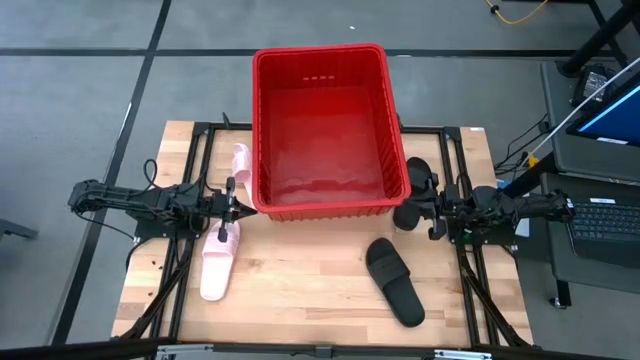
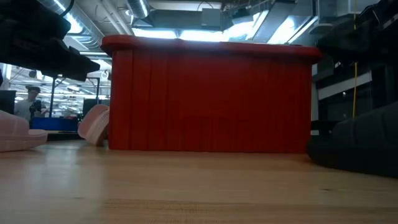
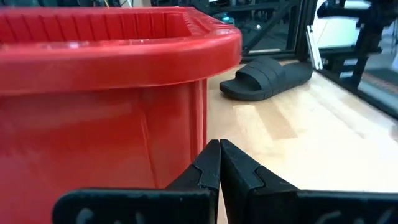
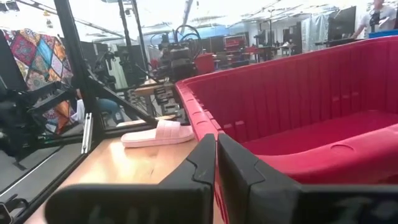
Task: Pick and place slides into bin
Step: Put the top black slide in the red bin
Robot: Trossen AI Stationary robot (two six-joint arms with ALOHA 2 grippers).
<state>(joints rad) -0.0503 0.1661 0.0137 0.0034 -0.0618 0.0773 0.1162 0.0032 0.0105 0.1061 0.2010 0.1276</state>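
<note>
So nothing is in the bin [image 1: 325, 125] yet: it is sitting at 12 o'clock on the table [image 1: 310, 290], red floor bare, so we are looking at the very first pick.

Slides, all four outside:
- pink slide [image 1: 219, 262] is lying flat at 8 o'clock, just below the left gripper
- second pink slide [image 1: 241, 160] is leaning against the bin's left wall at 10 o'clock
- black slide [image 1: 393, 281] is lying flat at 5 o'clock, well clear of the bin
- second black slide [image 1: 412, 190] is sitting at 3 o'clock beside the bin's right wall, partly hidden under the right arm

Grippers:
- left gripper [image 1: 240, 208] is hovering at 9 o'clock, just off the bin's near-left corner, fingers pressed together, holding nothing
- right gripper [image 1: 425, 212] is hovering at 3 o'clock by the near-right corner, fingers nearly touching, a thin slit between them, holding nothing

My read: both arms are waiting at rest, no approach committed. Next move is calling for a gripper to open wide, drop over a strap and close on it. Closest candidates: flat pink slide for the left, black slide by the wall for the right. After that, lifting has to clear the bin's tall rim before release.
</note>
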